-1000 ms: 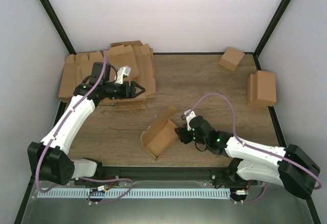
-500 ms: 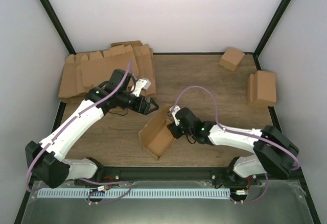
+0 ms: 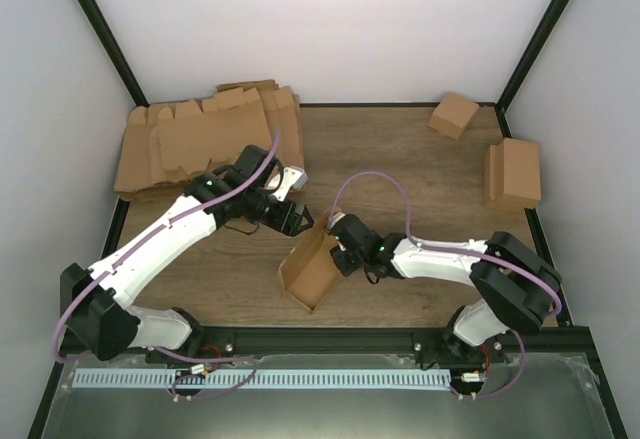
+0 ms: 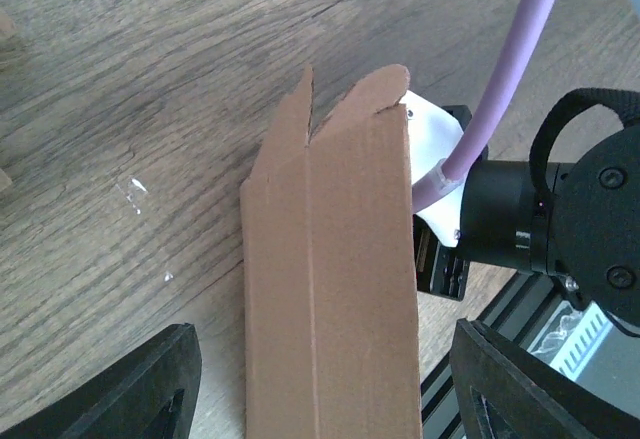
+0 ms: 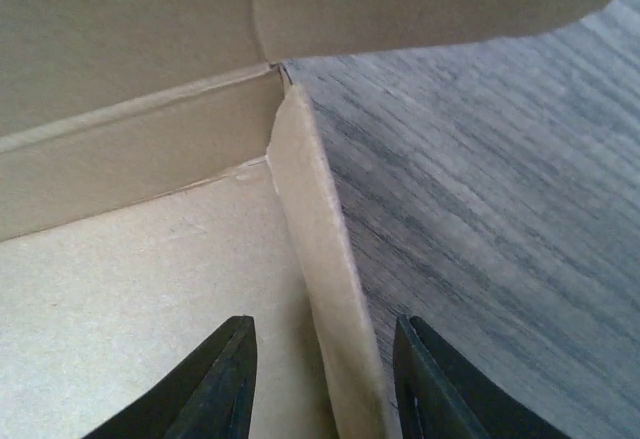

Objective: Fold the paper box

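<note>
The paper box [image 3: 312, 271], a brown half-folded shell, lies slanted near the table's front middle. Its far flap [image 4: 335, 259] stands upright below and beyond the fingers of my left gripper [image 4: 322, 327], which is open. From the top view, the left gripper [image 3: 300, 221] sits at the box's far end. My right gripper [image 3: 340, 256] reaches in from the right. It is open and straddles the box's side wall [image 5: 325, 259]: one finger [image 5: 220, 384] is inside the box, the other outside, close to the wall.
A pile of flat brown blanks [image 3: 200, 134] fills the back left corner. A small cube-like box [image 3: 453, 114] and a folded box [image 3: 512, 172] sit at the back right. The black frame rail [image 3: 320, 337] borders the front edge, just in front of the box.
My left arm swung from the pile of blanks to the box's far flap. The right gripper slid left onto the side wall, and its jaws narrowed.
</note>
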Robot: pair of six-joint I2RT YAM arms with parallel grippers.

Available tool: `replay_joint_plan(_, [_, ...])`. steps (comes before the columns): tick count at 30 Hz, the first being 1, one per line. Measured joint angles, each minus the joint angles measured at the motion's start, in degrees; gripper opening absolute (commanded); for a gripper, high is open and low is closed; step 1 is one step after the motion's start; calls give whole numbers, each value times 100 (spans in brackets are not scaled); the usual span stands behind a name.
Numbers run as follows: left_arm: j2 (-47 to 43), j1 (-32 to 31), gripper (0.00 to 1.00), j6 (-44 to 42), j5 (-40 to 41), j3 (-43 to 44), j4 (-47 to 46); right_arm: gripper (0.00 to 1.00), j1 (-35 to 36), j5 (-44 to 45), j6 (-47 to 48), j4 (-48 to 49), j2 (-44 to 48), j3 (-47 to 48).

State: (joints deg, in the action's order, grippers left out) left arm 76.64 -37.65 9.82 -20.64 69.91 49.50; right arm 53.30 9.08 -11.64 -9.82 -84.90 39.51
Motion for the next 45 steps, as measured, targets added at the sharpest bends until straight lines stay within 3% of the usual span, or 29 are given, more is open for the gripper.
replay_joint_plan(4, [13, 0, 71, 26, 98, 0, -7, 12, 42, 162, -118, -153, -205, 127])
replay_joint_plan(8, [15, 0, 71, 61, 101, 0, -31, 5, 72, 428, -251, -278, -374, 323])
replay_joint_plan(12, [15, 0, 71, 90, 105, 0, -63, 4, 146, 693, -358, -367, -424, 398])
replay_joint_plan(21, [76, 0, 77, 177, 238, 24, -81, 15, 203, 957, -625, -553, -382, 435])
replay_joint_plan(28, [-262, 17, 83, 391, 992, 197, -105, 6, 203, 1062, -1248, -815, -162, 437])
replay_joint_plan(38, [-1032, 26, 84, 634, 1910, 326, -243, 5, 4, 1314, -2575, -1386, -118, 507])
replay_joint_plan(41, [-1027, 26, 84, 697, 2048, 278, -282, 12, -72, 1364, -3010, -1685, -199, 815])
replay_joint_plan(43, [-1029, 26, 84, 745, 2092, 210, -323, 25, -83, 1364, -3156, -1696, -236, 957])
replay_joint_plan(44, [-1029, 26, 84, 769, 2109, 157, -352, 35, -83, 1353, -3200, -1665, -227, 966])
replay_joint_plan(45, [-1029, 26, 84, 787, 2131, 105, -363, 58, -83, 1333, -3252, -1641, -212, 960])
